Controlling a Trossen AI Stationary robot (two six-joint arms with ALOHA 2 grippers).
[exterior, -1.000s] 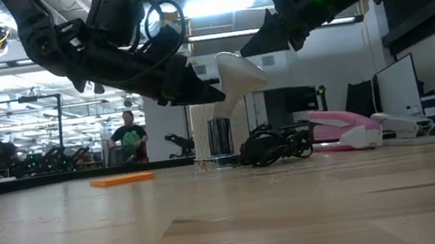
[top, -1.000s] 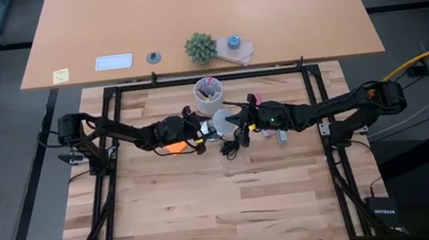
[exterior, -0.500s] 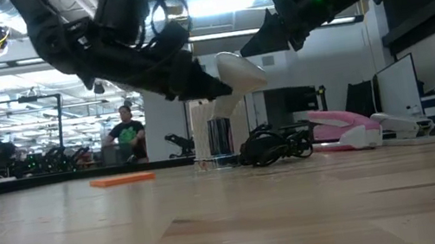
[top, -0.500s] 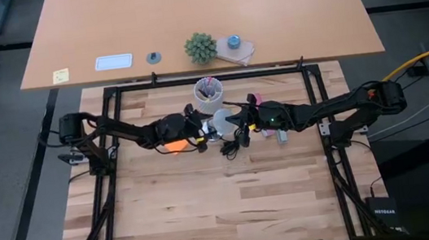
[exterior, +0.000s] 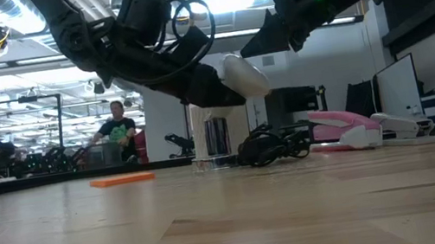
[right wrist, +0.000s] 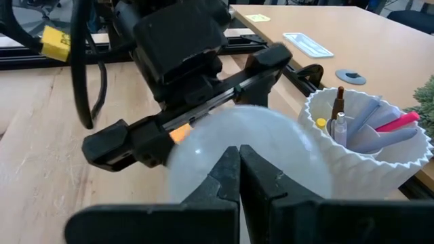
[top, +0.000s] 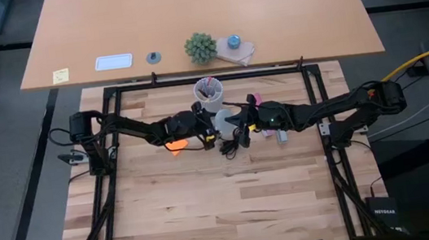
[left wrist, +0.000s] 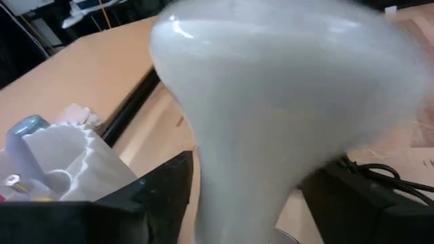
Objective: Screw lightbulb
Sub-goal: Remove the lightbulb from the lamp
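Observation:
The lightbulb (top: 223,120), white and funnel-shaped, hangs above the middle of the table between my two grippers. My left gripper (top: 209,129) comes from the table's left and holds it. The bulb's rounded wide end (exterior: 245,74) points toward my right gripper (exterior: 248,50). That gripper is shut and comes from the table's right, with its tip just above the wide end. Below them a black cord (exterior: 274,146) lies coiled on the table. The fitting itself does not show clearly. My left gripper pinches the bulb's narrow end (left wrist: 237,203) between its two fingers (left wrist: 156,196). It comes nearly level from the table's left, slanting a little down. The bulb is lifted clear of the table, its wide end (left wrist: 271,74) sticking out past the fingertips. My right gripper's shut fingers (right wrist: 239,169) stand at the bulb's rounded end (right wrist: 271,142); whether they touch it I cannot tell.
A white ribbed cup of pens (top: 210,94) stands just behind the bulb. An orange flat piece (top: 174,148) lies under my left arm. A pink stapler (exterior: 342,133) lies to the right of the cord. A person (exterior: 118,129) sits in the room beyond.
My left gripper has moved toward the table's right edge, toward my right gripper, and rolled a little. The bulb's wide end stays about where it was, under the right gripper's tip. In the low view the fingers now hide more of the bulb's narrow part.

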